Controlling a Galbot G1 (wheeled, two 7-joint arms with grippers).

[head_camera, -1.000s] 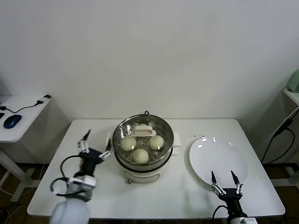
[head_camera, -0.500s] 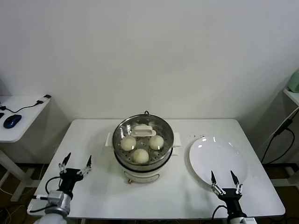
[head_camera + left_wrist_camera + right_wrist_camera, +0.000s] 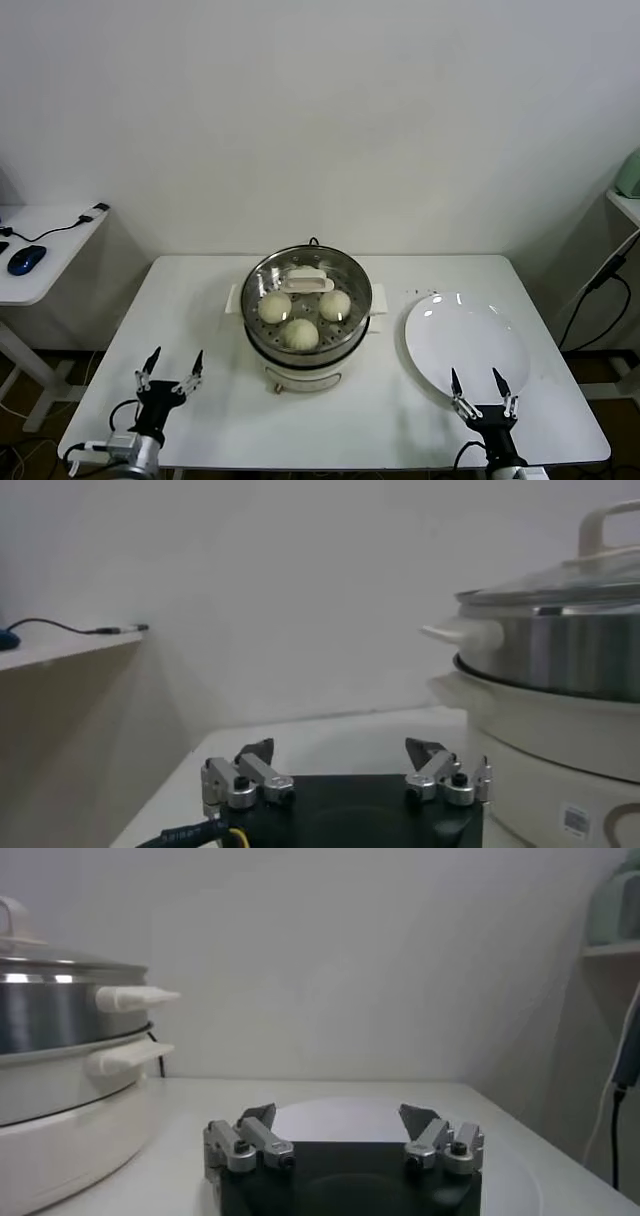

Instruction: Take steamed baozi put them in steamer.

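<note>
Steamer: your steamer (image 3: pixel 307 315) stands at the middle of the desk (image 3: pixel 220 400), and its glass lid (image 3: pixel 305 297) with a cream handle sits on top.
Baozi: through the lid you see three steamed baozi (image 3: pixel 299 333) on the perforated tray, close together; a fourth may lie under the lid handle, but you cannot tell.
Plate: the white plate (image 3: pixel 466 345) lies flat on the desk to the robot's right of the steamer, apart from it.
Left tool: your left tool (image 3: pixel 169 372) hangs low at the near left edge of the desk, well apart from the steamer, fingers spread and holding nothing.
Right tool: your right tool (image 3: pixel 482 385) sits at the near edge of the plate, fingers spread and holding nothing.
Side desk: a blue mouse (image 3: pixel 25 260) rests there, far left.
</note>
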